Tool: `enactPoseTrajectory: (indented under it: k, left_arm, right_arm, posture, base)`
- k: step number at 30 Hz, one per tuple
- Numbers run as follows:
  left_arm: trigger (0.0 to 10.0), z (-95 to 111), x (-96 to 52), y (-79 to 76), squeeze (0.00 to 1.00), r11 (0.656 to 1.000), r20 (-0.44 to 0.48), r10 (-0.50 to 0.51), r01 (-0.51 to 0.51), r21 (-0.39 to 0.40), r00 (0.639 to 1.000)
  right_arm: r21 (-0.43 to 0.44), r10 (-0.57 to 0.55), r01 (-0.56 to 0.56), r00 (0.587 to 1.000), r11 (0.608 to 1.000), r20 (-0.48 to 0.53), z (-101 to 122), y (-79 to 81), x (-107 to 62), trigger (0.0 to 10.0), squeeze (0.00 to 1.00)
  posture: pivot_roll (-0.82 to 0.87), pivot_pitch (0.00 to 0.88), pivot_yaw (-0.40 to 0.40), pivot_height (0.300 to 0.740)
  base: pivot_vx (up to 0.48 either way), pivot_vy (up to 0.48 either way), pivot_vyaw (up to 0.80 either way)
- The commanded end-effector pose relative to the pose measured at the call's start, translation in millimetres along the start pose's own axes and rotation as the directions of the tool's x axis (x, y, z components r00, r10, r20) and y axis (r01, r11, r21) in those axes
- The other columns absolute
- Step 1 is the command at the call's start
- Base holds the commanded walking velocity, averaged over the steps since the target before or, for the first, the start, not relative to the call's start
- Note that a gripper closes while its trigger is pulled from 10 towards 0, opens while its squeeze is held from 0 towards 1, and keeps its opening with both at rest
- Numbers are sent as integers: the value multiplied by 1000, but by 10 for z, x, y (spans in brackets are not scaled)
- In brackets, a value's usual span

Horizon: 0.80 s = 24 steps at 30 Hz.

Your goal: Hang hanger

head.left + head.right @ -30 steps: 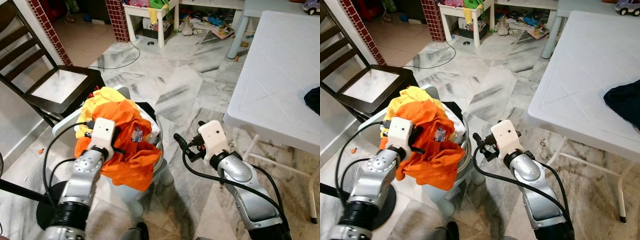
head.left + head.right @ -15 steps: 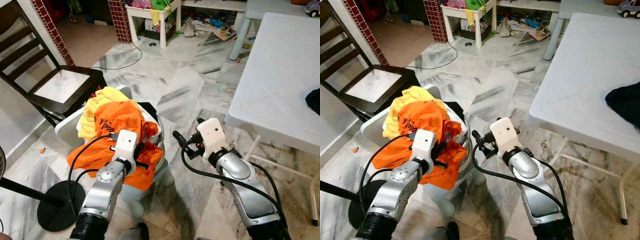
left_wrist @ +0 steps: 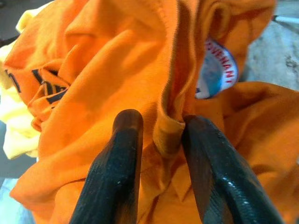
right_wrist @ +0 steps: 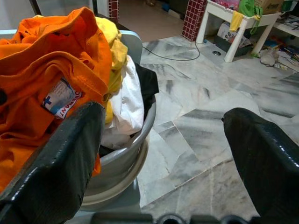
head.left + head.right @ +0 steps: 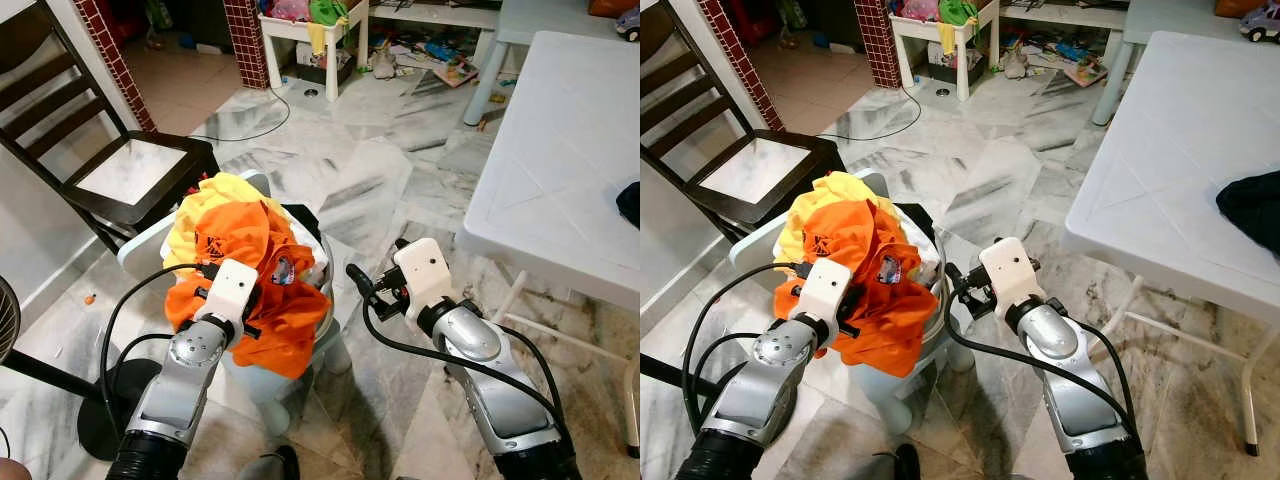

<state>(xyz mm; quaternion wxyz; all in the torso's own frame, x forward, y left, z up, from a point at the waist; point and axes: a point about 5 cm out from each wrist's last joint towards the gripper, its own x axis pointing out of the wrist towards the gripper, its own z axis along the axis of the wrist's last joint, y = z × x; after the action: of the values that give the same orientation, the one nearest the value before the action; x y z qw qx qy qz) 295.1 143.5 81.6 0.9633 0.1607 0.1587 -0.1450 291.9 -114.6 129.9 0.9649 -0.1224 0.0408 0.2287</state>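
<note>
While straddling a loose fold of the orange shirt (image 3: 140, 84) over the basket (image 4: 135, 140), left gripper (image 3: 161, 154) partly open, not gripping it; right gripper (image 4: 163, 154) spread wide alongside, empty. No hanger visible.

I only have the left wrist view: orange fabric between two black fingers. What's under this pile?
Observer: The orange shirt tops a heap in a grey basket.
Operator: Anything else in the heap?
Observer: A yellow garment behind it, white cloth beside it.
Operator: Where's the right gripper?
Observer: The right gripper is open, beside the basket over the marble floor, holding nothing.
</note>
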Motion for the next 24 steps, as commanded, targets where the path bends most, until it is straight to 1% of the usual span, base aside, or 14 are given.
enactPoseTrajectory:
  k: [1, 4, 6, 7, 8, 9, 12, 13, 14, 15, 20, 22, 24]
  left_arm:
    - [10000, -25, -33, -2, 1000, 1000, -13, -9, 9, 21, 1000]
    - [10000, -23, -49, -16, 1000, 999, -8, -13, 13, 40, 1000]
    - [10000, -1, -62, -28, 1000, 997, 11, -18, 17, 73, 1000]
    - [10000, -1, -62, -28, 1000, 997, 11, -18, 17, 73, 1000]
    - [10000, 24, -73, -23, 1000, 995, 30, -3, 0, 105, 1000]
    - [10000, 35, -79, -20, 1000, 993, 37, 5, -9, 115, 999]
    - [10000, 83, -118, -34, 1000, 983, 80, 23, -37, 179, 997]
    - [10000, 85, -132, -47, 1000, 980, 88, 25, -41, 192, 996]
    - [10000, 72, -160, -77, 1000, 973, 95, 20, -41, 225, 995]
    - [10000, 35, -179, -112, 1000, 970, 80, 3, -23, 242, 997]
    - [10000, -55, -223, -162, 1000, 973, 42, -16, 6, 232, 999]
    - [10000, -107, -247, -155, 1000, 973, 18, -11, 7, 229, 1000]
    - [10000, -125, -269, -126, 1000, 971, 15, 1, -5, 237, 1000]
  right_arm:
    - [3, 14, -14, 1000, 1000, 0, -10, 30, 12, 10000, 0]
    - [3, 12, -12, 1000, 1000, 0, -11, 30, 12, 10000, 0]
    - [4, 11, -11, 1000, 1000, 0, -11, 29, 11, 10000, 0]
    - [4, 11, -11, 1000, 1000, 0, -11, 29, 11, 10000, 0]
    - [4, 11, -11, 1000, 1000, 0, -13, 29, 10, 10000, 0]
    - [4, 11, -11, 1000, 1000, 0, -13, 29, 10, 10000, 0]
    - [5, 11, -11, 1000, 1000, -1, -15, 30, 10, 10000, 0]
    - [5, 11, -11, 1000, 1000, -1, -17, 32, 11, 10000, 0]
    - [6, 11, -11, 1000, 1000, -1, -18, 34, 13, 10000, 0]
    - [6, 12, -12, 1000, 1000, -1, -17, 37, 15, 10000, 0]
    - [7, 14, -14, 1000, 1000, 1, -8, 41, 17, 10000, 0]
    - [6, 14, -14, 1000, 1000, 1, -8, 40, 16, 10000, 0]
    - [6, 14, -14, 1000, 1000, 1, -8, 42, 17, 10000, 0]
  posture:
    - [-55, 116, 80, 740]
    - [-55, 116, 80, 740]
    - [-55, 116, 80, 740]
    - [-55, 116, 80, 740]
    - [-55, 116, 80, 740]
    - [-55, 116, 80, 740]
    - [-55, 116, 80, 740]
    - [-55, 116, 80, 740]
    - [-55, 116, 80, 740]
    - [-55, 116, 80, 740]
    - [-49, 127, 84, 740]
    - [-49, 127, 84, 740]
    - [-49, 128, 85, 740]
  base:
    - [0, 0, 0]
    - [0, 0, 0]
    - [0, 0, 0]
    - [0, 0, 0]
    - [0, 0, 0]
    - [0, 0, 0]
    - [0, 0, 0]
    - [0, 0, 0]
    - [0, 0, 0]
    - [0, 0, 0]
    - [0, 0, 0]
    - [0, 0, 0]
    - [0, 0, 0]
